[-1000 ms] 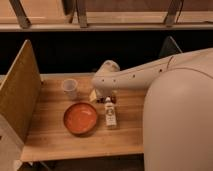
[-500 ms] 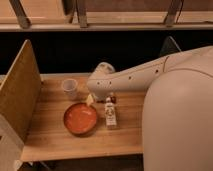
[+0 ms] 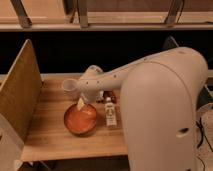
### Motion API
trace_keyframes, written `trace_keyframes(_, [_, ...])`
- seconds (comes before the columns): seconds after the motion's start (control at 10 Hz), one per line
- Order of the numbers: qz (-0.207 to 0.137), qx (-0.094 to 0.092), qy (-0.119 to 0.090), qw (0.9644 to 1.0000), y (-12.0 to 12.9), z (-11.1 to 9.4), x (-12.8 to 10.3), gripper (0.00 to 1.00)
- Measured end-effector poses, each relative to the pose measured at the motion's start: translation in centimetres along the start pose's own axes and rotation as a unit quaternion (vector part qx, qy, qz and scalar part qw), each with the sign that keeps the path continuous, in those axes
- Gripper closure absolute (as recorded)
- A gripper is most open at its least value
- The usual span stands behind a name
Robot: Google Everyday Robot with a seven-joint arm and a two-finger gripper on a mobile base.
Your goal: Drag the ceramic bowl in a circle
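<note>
Wooden table [image 3: 46, 136]: ceramic bowl [image 3: 76, 123] round, mouth up, near front edge; bottle [image 3: 110, 114] just right, cup [image 3: 69, 88] behind, open room leftward. Gripper [image 3: 81, 104] at far rim, fingers wide.

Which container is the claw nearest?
The wide, shallow orange-red ceramic bowl: the gripper hangs over its far side; the small translucent white cup stands farther back.

The gripper [image 3: 81, 104] is hovering over the bowl [image 3: 80, 122]. A bottle [image 3: 110, 114] beside and a cup [image 3: 69, 88] behind are hemming it; the front tabletop [image 3: 50, 142] is lying free.
</note>
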Motion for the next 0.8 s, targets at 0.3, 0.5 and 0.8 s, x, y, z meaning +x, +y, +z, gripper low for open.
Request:
trace_keyframes(0.3, [-0.007, 0.019, -0.044, 0.9988, -0.6, 3.2, 0.0, 0.2])
trace_keyframes(0.5, [-0.001, 0.032, -0.066, 0.9973, -0.6, 4.7, 0.2, 0.2])
trace_keyframes(0.8, [0.006, 0.064, -0.097, 0.9932, -0.7, 5.9, 0.4, 0.24])
